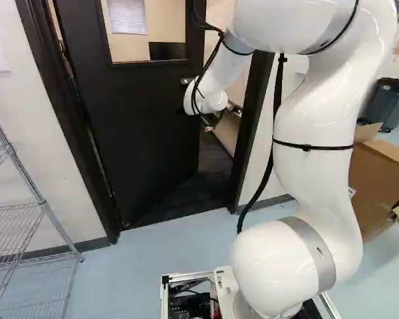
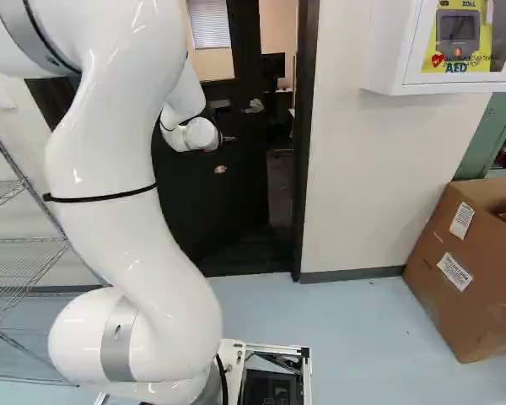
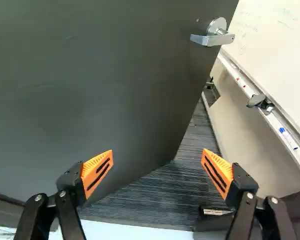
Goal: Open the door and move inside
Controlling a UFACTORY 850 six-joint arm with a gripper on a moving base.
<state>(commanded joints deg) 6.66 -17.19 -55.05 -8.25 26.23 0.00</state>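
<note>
The black door (image 1: pixel 139 126) is seen partly open, swung inward away from the base, with its lever handle (image 3: pixel 212 38) toward the free edge and a gap showing between that edge and the right post of the door frame (image 1: pixel 251 126). The gripper (image 1: pixel 210 123) is held at the doorway by the white arm (image 1: pixel 312 126), its two orange-padded fingers spread wide apart, and nothing is gripped; the handle is seen ahead, well clear of the fingertips. Much of the doorway is still blocked by the slanting door itself, and the way through is narrowed to that gap on the right. Past the door's edge, a whiteboard (image 3: pixel 275 55) with a marker tray (image 3: pixel 262 106) is glimpsed, and dark ridged flooring (image 3: pixel 160 195) is seen inside. Out on the near side, the left wall is lined by a wire shelf (image 1: pixel 16 219), placed beside the frame. On the right, a white AED cabinet (image 2: pixel 396 55) is mounted on the wall, and a big cardboard box (image 2: pixel 455 278) is found on the pale blue floor (image 2: pixel 363 337) below.
</note>
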